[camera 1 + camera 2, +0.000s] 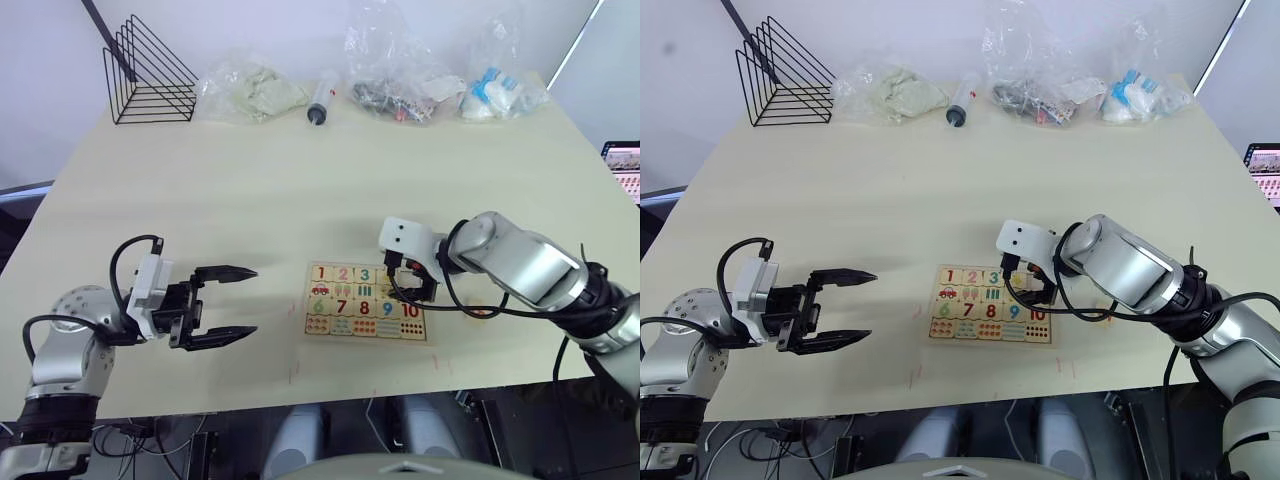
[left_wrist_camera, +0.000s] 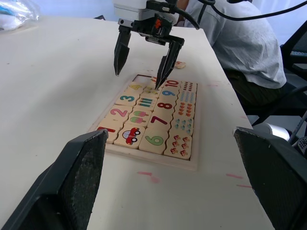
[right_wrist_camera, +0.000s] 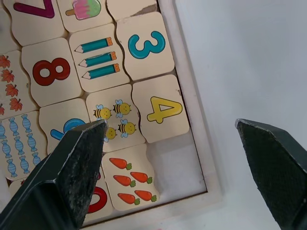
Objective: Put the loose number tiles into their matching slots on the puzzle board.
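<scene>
Right wrist view | right fingers (image 3: 175,179) spread over puzzle board (image 3: 196,139) corner slot (image 3: 175,172) | left fingers (image 1: 228,304) released, well apart

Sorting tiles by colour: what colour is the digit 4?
Yellow, on the 4 tile; the right wrist view shows it best.

Head stereo pair high above, wrist views low and close, all sharing the puzzle board (image 1: 366,302).

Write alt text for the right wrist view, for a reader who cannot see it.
The open right gripper hangs over the corner of the puzzle board, where the 3 tile and 4 tile sit in the edge row and the last slot beside the 4 is empty. Picture tiles of pencils, bees and carrots lie alongside.
</scene>
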